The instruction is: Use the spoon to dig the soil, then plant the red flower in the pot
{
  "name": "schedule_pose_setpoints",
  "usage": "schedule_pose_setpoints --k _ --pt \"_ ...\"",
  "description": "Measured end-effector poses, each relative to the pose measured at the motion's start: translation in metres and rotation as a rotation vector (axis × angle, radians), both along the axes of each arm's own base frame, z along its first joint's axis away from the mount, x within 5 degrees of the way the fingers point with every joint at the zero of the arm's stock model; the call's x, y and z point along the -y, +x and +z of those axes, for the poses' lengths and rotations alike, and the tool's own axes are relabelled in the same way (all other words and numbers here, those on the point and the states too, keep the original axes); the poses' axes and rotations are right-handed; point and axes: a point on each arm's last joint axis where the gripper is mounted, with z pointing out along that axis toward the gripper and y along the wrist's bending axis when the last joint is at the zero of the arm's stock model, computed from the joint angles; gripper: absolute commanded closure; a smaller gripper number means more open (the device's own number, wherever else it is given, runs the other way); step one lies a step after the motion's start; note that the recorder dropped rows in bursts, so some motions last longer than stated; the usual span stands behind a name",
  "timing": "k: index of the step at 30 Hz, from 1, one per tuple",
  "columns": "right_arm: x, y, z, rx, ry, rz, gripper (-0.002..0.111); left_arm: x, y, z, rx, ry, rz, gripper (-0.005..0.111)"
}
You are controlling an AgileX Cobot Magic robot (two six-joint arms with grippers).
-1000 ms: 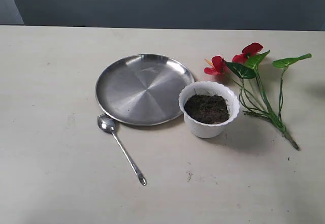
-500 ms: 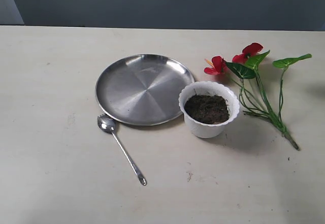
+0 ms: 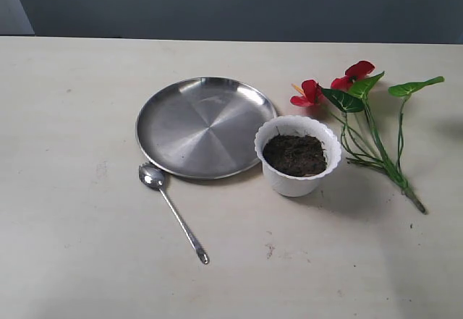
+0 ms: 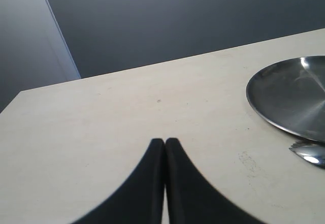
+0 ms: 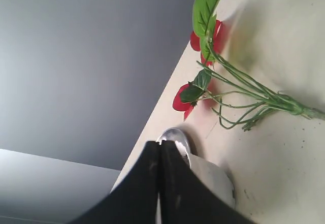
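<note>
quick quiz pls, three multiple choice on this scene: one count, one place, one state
1. How many red blooms has the red flower lying beside the pot?
A one
B two
C four

2. Where is the spoon?
A flat on the table, its bowl close by the steel plate rim
B on that plate
C inside the pot

3. How is the left gripper?
A wide open
B shut on the spoon
C shut, holding nothing

Answers:
1 B: two red blooms show at the stem tops in the exterior view.
2 A: the whole spoon rests on bare table, outside the plate's edge.
3 C: in the left wrist view the fingertips meet with nothing between them, and the spoon lies off to the side.
</note>
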Motion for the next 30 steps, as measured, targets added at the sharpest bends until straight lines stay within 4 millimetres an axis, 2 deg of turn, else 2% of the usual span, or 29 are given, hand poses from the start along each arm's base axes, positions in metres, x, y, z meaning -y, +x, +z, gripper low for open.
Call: schedule_pose_setpoints --k 3,5,6,7,9,10,11,14,16,17,19,21,23,27,30 --pt "0.000 0.000 0.004 0.037 -0.082 0.015 0.109 0.000 0.000 0.000 0.000 0.000 0.000 0.106" --pt "-0.002 -0.001 0.029 0.122 -0.215 0.073 0.109 0.000 0.000 0.000 0.000 0.000 0.000 0.106" --pt "-0.004 -0.002 0.044 0.165 -0.269 0.098 0.109 0.000 0.000 0.000 0.000 0.000 0.000 0.106" --pt "-0.006 -0.002 0.071 0.230 -0.360 0.137 0.109 0.000 0.000 0.000 0.000 0.000 0.000 0.106" --pt "-0.010 -0.001 0.108 0.300 -0.498 0.199 0.109 0.000 0.000 0.000 0.000 0.000 0.000 0.106" --pt "-0.014 0.002 0.136 0.336 -0.603 0.250 0.109 0.000 0.000 0.000 0.000 0.000 0.000 0.106" --pt "-0.016 0.006 0.154 0.349 -0.667 0.286 0.109 0.000 0.000 0.000 0.000 0.000 0.000 0.106" --pt "-0.026 0.033 0.210 0.327 -0.833 0.429 0.109 0.000 0.000 0.000 0.000 0.000 0.000 0.106" --pt "-0.033 0.056 0.232 0.268 -0.883 0.546 0.109 0.000 0.000 0.000 0.000 0.000 0.000 0.106" --pt "-0.037 0.066 0.237 0.244 -0.888 0.595 0.109 0.000 0.000 0.000 0.000 0.000 0.000 0.106" --pt "-0.050 0.088 0.240 0.196 -0.895 0.714 0.109 0.000 0.000 0.000 0.000 0.000 0.000 0.106" --pt "-0.066 0.105 0.231 0.151 -0.911 0.824 0.109 0.000 0.000 0.000 0.000 0.000 0.000 0.106" --pt "-0.089 0.120 0.212 0.081 -0.947 0.936 0.109 0.000 0.000 0.000 0.000 0.000 0.000 0.106" --pt "-0.148 0.134 0.167 -0.058 -1.063 1.110 0.109 0.000 0.000 0.000 0.000 0.000 0.000 0.106" --pt "-0.197 0.134 0.132 -0.095 -1.134 1.202 0.109 0.000 0.000 0.000 0.000 0.000 0.000 0.106"
